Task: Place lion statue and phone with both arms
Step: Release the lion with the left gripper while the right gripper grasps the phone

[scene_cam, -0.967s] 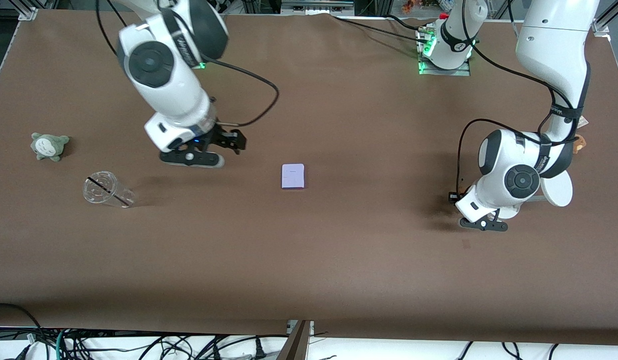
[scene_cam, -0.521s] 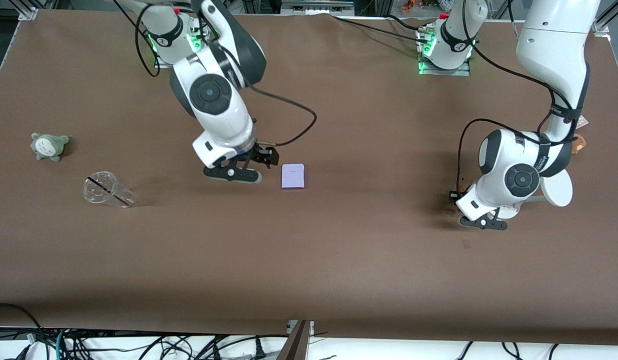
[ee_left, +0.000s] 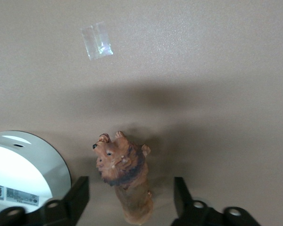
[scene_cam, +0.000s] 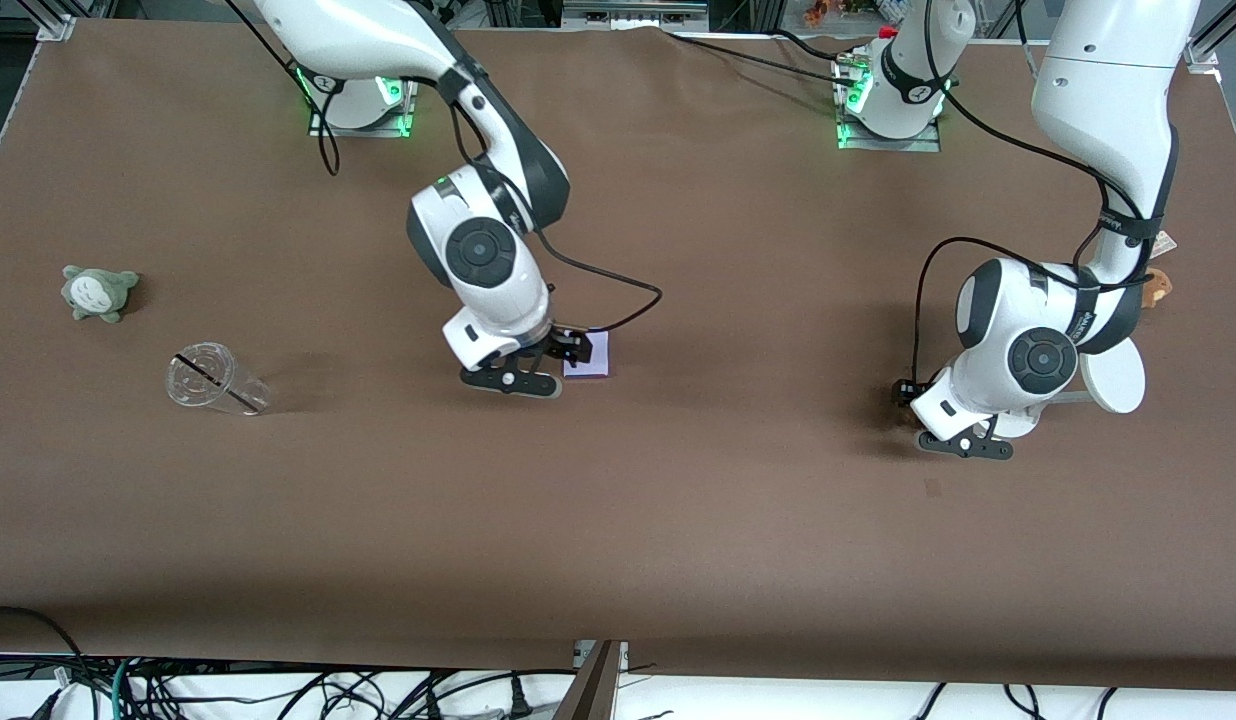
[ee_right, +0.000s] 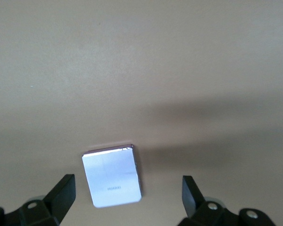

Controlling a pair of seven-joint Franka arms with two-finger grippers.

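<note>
lion statue (ee_left: 125,181): small, rigid, light; lying on its side near the table's left-arm end, between left gripper (ee_left: 132,202) fingers, spread, not touching. grip its flanks. phone (ee_right: 112,175): flat, slick, mid-table; right gripper (ee_right: 127,197) over it, fingers apart; take by edges.

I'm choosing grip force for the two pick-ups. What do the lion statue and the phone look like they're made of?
The lion statue looks like hard moulded plastic or resin, painted matte reddish-brown with a darker mane; its sculpted face and fixed pose suggest a rigid body. The phone looks like glass or glossy plastic over a darker frame: its flat pale face shines evenly and bears small printed lettering. Neither material is certain.
</note>
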